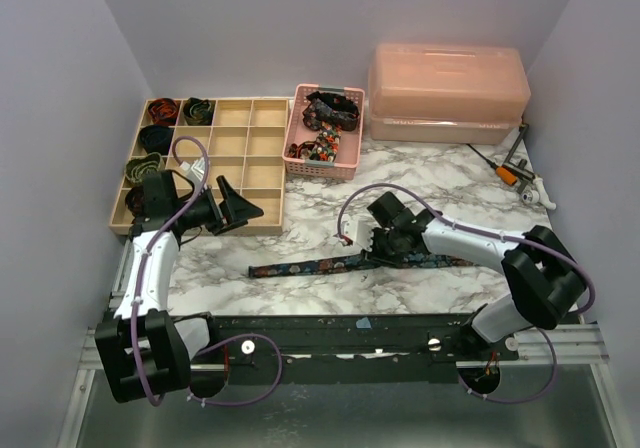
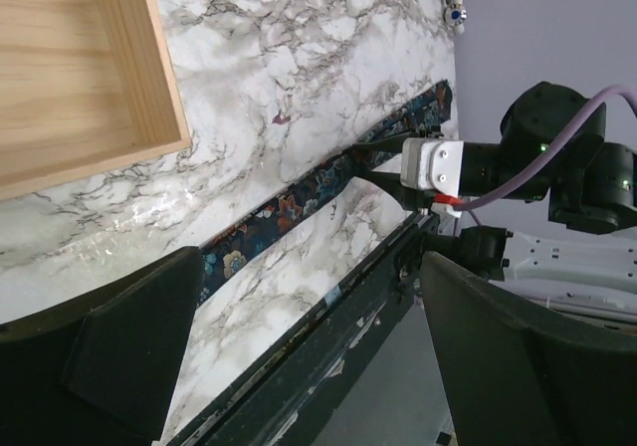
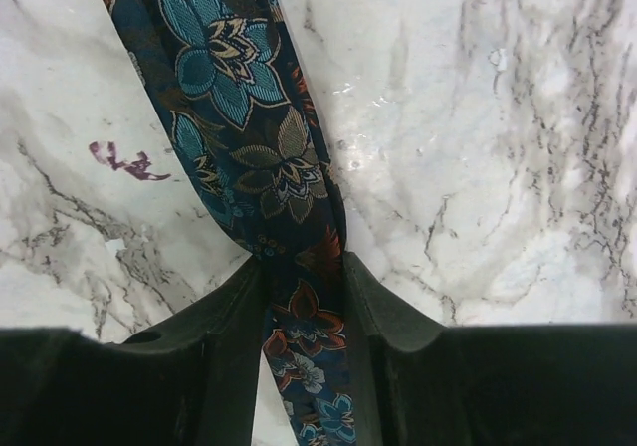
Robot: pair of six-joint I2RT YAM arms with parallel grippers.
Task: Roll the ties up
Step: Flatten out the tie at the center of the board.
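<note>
A long navy tie [image 1: 300, 265] with a teal and orange flower print lies flat across the marble table, near the front edge. My right gripper [image 1: 364, 258] is down on its middle; the wrist view shows both fingers pressed against the tie [image 3: 239, 98], bunching the fabric between them [image 3: 304, 277]. Hovering wide open at the front right corner of the wooden organizer [image 1: 250, 143], my left gripper [image 1: 240, 208] holds nothing [image 2: 309, 366]. The same tie [image 2: 289, 207] runs diagonally below it. Coiled ties [image 1: 165, 111] fill several left cells of the organizer.
A pink mesh basket [image 1: 320, 168] behind the middle holds more loose ties [image 1: 330, 113]. A pink lidded box [image 1: 447, 93] stands at the back right, with small tools [image 1: 515, 168] beside it. The organizer's wall [image 2: 159, 78] is close to my left fingers.
</note>
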